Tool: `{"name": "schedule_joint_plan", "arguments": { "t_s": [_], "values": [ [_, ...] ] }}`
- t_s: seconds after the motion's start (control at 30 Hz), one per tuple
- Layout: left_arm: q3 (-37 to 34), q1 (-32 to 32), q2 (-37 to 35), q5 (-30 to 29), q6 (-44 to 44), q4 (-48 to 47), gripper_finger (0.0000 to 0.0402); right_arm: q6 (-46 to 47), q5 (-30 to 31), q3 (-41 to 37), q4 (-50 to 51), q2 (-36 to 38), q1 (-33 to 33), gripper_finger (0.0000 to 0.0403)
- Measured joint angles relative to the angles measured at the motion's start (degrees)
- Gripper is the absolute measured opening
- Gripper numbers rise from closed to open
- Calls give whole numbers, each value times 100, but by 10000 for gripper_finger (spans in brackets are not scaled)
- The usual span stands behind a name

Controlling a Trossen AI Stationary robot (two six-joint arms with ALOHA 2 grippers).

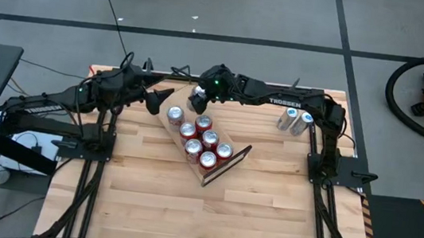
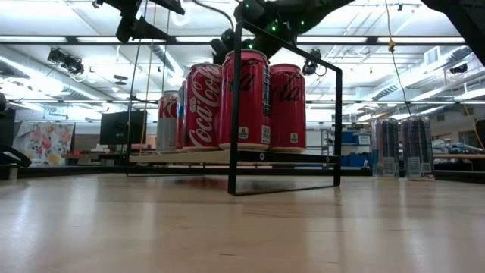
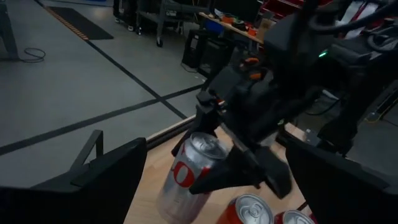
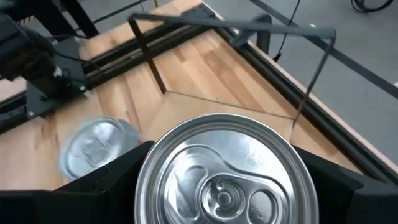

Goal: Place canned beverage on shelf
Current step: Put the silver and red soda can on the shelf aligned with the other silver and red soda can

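Left arm: left gripper [image 1: 153,99], black two-finger, is seen hovering just beside the shelf's far-left end; fingers spread wide, nothing held. Waiting, as judged.
Shelf: long light-wood plank with thin black wire end frames [image 1: 233,158] is laid diagonally on the light butcher-block tabletop [image 1: 209,215]; long axis runs from far-left to near-right in the high view. In the low view it is seen end-on, raised a little off the tabletop.
Cans on shelf: six red soda cans w/ silver tops [image 1: 209,140] are stood upright in two rows at the mid and near-right part; one silver-white can w/ red lettering [image 1: 175,115] is stood at the far-left end, by itself.
Right arm: right gripper [image 1: 198,99] is reached across from the right side, above the shelf's far-left end; fingers are closed partway round a silver-topped beverage can [image 4: 222,174], held upright, top seen filling the right wrist view. Can's body is silver w/ red lettering.
Key relation: empty plank spot lies directly below/just ahead of the held can, beside the silver-white can; right arm is the nearer one and already loaded. A straight lowering seems called for, w/ care not to knock the neighbour.
Spare stock: two silver-blue cans [image 1: 295,121] are left close together at far right, near the right arm's base.
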State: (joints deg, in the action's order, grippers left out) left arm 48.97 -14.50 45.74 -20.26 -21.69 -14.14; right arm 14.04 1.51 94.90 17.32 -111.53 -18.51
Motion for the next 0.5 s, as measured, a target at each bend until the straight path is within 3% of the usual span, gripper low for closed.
{"name": "schedule_joint_plan", "arguments": {
  "t_s": [0.5],
  "values": [
    [0, 2, 0, 3, -24, -100, 396, -441, -556, -146, 316, 0, -320, 321]
  ]
}}
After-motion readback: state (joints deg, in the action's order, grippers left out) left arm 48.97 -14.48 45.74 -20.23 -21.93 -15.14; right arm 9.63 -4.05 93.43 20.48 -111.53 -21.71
